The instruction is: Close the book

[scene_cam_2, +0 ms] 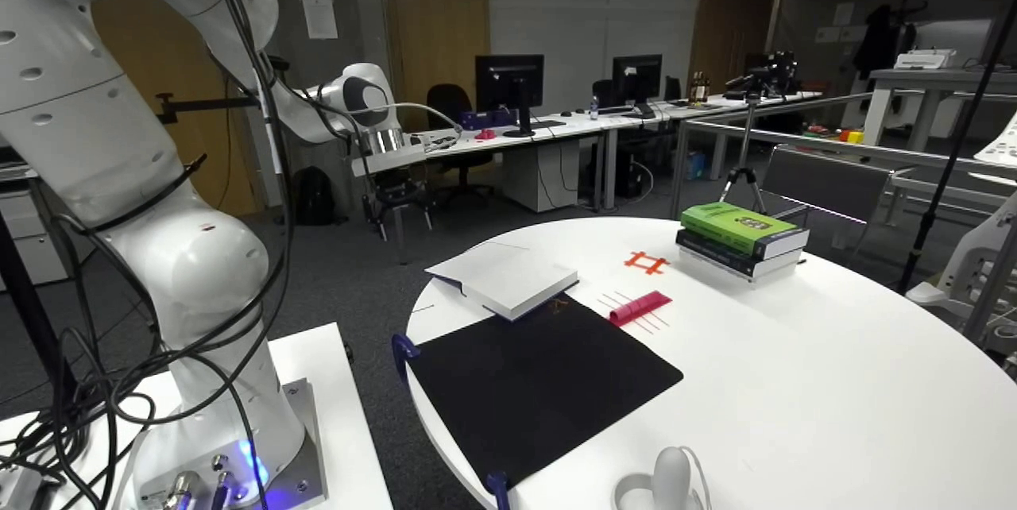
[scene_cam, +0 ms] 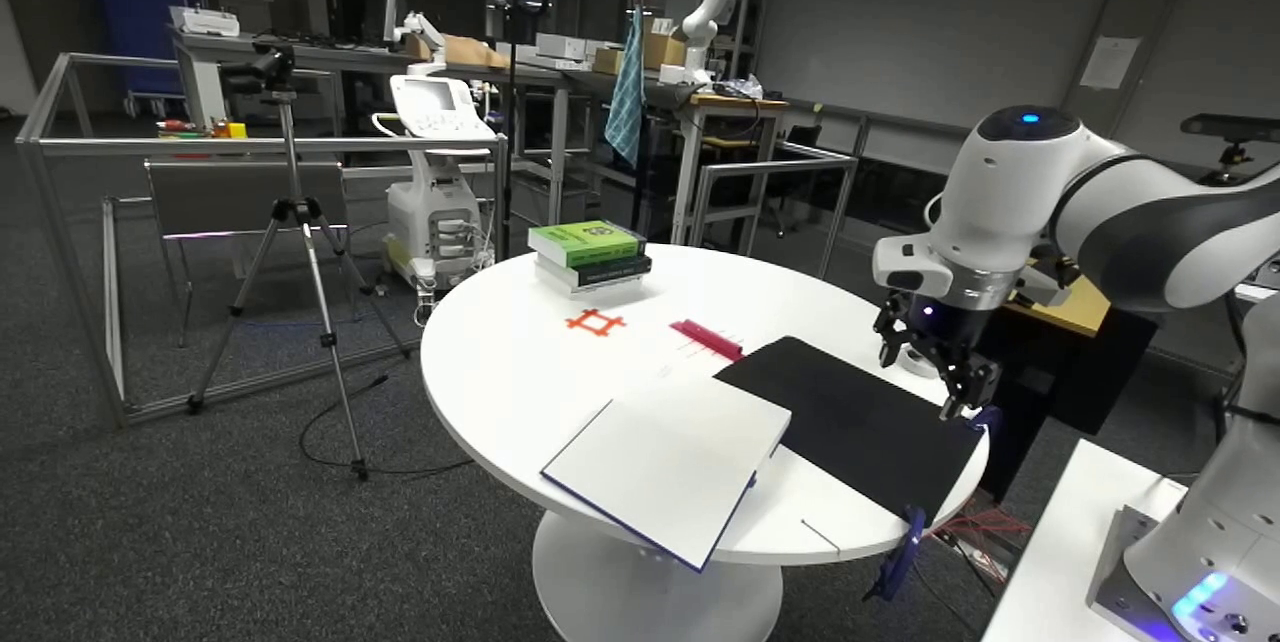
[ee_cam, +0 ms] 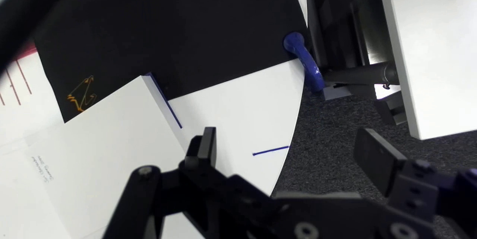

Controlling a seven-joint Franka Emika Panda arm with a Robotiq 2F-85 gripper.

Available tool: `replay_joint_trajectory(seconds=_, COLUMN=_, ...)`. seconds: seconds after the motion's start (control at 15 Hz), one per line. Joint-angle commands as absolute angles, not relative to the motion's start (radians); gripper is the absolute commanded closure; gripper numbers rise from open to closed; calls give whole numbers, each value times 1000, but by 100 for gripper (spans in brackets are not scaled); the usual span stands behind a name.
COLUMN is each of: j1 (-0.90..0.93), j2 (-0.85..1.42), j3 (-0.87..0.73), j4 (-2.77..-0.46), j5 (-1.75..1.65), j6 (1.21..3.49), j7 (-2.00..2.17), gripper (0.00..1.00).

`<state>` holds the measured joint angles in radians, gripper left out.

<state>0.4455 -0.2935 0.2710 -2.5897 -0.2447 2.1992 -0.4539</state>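
The book (scene_cam: 670, 462) lies open on the round white table with its white pages facing up. A thin dark blue cover rim shows along its edges; the pale patch on the cover is hidden underneath. In an exterior view the book (scene_cam_2: 520, 280) shows a thick page block and a slightly raised thinner side. In the wrist view the book (ee_cam: 111, 146) fills the lower left, with small handwriting on it. My gripper (scene_cam: 918, 384) is open and empty, raised above the table's edge and apart from the book. In the wrist view the gripper (ee_cam: 288, 142) has wide-spread fingers over the table rim and floor.
A flat black sheet (scene_cam: 850, 422) lies beside and partly under the book. Blue clamps (ee_cam: 303, 60) sit at the table edge. A red strip (scene_cam: 708, 337), an orange frame (scene_cam: 595, 322) and a book stack with a green book (scene_cam: 588, 242) on top are farther back.
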Motion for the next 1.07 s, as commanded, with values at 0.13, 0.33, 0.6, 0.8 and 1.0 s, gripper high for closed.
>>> replay_joint_trajectory(seconds=0.13, j1=434, j2=-292, j3=282, j4=-2591, j5=-240, j6=2197, j7=-457, gripper=0)
replay_joint_trajectory(seconds=0.33, j1=427, j2=-315, j3=287, j4=-2619, j5=-263, j6=2248, j7=-425, gripper=0)
replay_joint_trajectory(seconds=0.6, j1=428, j2=-332, j3=348, j4=-2701, j5=-350, j6=2500, j7=-276, gripper=0)
replay_joint_trajectory(seconds=0.8, j1=408, j2=-265, j3=440, j4=-2708, j5=-514, j6=2582, j7=-154, gripper=0)
replay_joint_trajectory(seconds=1.0, j1=384, j2=-170, j3=528, j4=-2669, j5=-709, j6=2557, j7=-28, gripper=0)
